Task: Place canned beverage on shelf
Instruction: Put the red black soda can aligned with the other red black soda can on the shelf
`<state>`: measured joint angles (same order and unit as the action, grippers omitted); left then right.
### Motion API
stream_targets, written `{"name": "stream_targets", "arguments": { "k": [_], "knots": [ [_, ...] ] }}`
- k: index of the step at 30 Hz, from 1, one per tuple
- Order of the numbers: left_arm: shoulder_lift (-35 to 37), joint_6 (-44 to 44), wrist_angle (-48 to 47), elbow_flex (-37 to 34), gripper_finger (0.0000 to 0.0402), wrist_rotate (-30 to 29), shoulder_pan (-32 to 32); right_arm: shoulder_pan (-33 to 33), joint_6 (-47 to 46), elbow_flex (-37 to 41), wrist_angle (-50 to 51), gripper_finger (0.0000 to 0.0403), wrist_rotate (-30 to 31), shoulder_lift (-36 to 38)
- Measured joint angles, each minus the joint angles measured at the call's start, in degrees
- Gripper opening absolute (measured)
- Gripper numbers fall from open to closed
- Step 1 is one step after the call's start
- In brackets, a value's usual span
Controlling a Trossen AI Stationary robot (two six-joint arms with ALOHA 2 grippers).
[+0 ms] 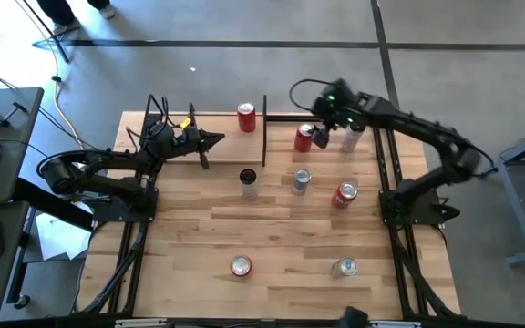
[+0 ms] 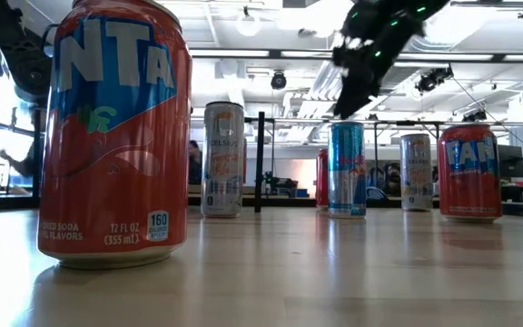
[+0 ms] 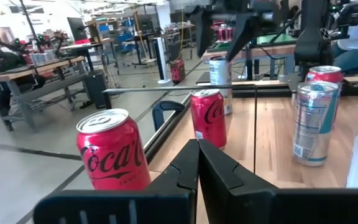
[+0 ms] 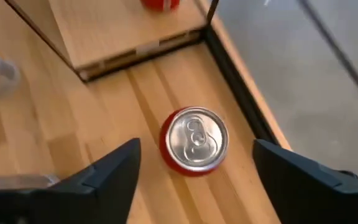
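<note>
you have the slatted table [image 1: 281, 228], and at its far edge the shelf [image 1: 226, 128] with one red can [image 1: 246, 117] upright on it. your right gripper [image 4: 194, 171] hangs jaws wide over a second red can [image 4: 194, 140] on the table just beside the shelf. your left gripper [image 3: 197, 163] waits pinched closed, empty, at the shelf's other end.

Grey concrete floor [image 1: 244, 64], ceiling lights [image 2: 248, 23], workbenches [image 3: 36, 71]
</note>
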<state>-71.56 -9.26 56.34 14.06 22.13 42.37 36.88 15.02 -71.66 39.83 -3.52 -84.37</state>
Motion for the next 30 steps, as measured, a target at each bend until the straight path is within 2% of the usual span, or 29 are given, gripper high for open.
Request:
{"name": "stream_targets", "arguments": {
  "k": [7, 12, 18, 30],
  "knots": [
    [0.0, 0.0, 0.0, 0.0, 0.0, 0.0, 0.0, -0.1, 4.0, -13.5, 12.5, 0.0311, 0.6, -13.4],
    [0.0, -0.1, -0.8, 0.0, 0.0, -0.1, 0.0, -0.1, 7.1, -20.4, 17.8, 0.0311, 3.5, -18.4],
    [0.0, -0.9, -2.0, 0.0, 0.0, -0.2, 0.0, -0.2, 12.3, -21.9, 22.5, 0.0311, 3.0, -21.9],
    [0.0, -0.9, -2.1, 0.0, 0.0, -0.2, 0.0, -0.3, 15.9, -21.9, 20.8, 0.0311, 2.9, -24.8]
  ]
}}
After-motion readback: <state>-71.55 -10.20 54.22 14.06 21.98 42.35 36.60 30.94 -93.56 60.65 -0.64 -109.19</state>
